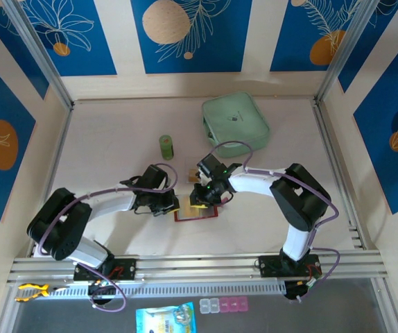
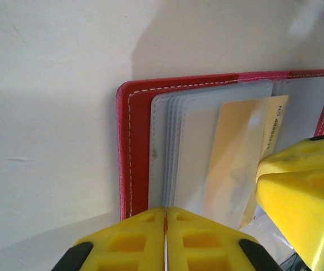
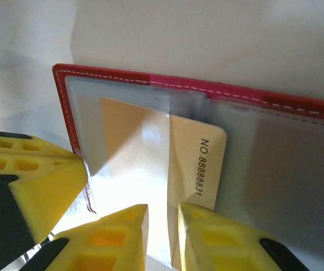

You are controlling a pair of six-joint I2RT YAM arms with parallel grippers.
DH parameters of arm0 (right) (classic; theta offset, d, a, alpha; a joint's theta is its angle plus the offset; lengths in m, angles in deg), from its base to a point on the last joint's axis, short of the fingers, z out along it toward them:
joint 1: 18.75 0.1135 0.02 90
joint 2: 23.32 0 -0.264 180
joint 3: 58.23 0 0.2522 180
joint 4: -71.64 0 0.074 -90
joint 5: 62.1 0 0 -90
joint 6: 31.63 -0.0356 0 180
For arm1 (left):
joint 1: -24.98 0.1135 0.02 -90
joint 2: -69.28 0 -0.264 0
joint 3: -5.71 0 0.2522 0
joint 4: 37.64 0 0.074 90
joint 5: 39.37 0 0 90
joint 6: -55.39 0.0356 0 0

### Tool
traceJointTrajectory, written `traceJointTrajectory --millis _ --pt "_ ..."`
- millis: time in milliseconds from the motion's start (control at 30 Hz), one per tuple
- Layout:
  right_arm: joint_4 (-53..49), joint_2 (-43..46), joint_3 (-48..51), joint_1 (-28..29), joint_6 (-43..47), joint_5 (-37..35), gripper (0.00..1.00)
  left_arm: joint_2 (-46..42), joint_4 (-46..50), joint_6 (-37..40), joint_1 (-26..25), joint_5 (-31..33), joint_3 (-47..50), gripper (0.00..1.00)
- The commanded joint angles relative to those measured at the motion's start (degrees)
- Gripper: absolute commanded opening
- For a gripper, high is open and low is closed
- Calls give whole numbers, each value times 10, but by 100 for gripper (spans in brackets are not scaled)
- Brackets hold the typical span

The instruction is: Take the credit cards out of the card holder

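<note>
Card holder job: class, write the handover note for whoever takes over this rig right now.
Left gripper: shut, apparently pinching the sleeve stack of the card holder.
Right gripper: jaws slightly apart, straddling the near edge of a tan card.
Done: holder lies open; that card sticks partway out of its sleeve.
Left: pull it free, then check the other sleeves for more cards.

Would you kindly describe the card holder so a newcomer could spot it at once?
Look at the middle of the pale table. The card holder lies open there, flat and red with clear sleeves; the mint-green pouch behind is larger, the green cylinder upright.
</note>
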Motion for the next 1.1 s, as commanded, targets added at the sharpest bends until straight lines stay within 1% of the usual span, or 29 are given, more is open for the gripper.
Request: traceJointTrajectory --millis 0,200,467,667,1067 --pt "-12 27 1 -1 10 -5 23 -20 24 10 6 7 -21 8" --pt "-1 49 16 -10 8 -5 23 -25 30 16 -4 -4 -45 8" --pt "5 51 35 -24 1 4 23 16 32 20 -38 -8 -73 6" --pt "14 46 51 -30 -4 11 26 43 27 23 -44 -14 -76 5" --pt "81 27 81 -40 -26 60 26 65 44 30 -44 1 -63 4"
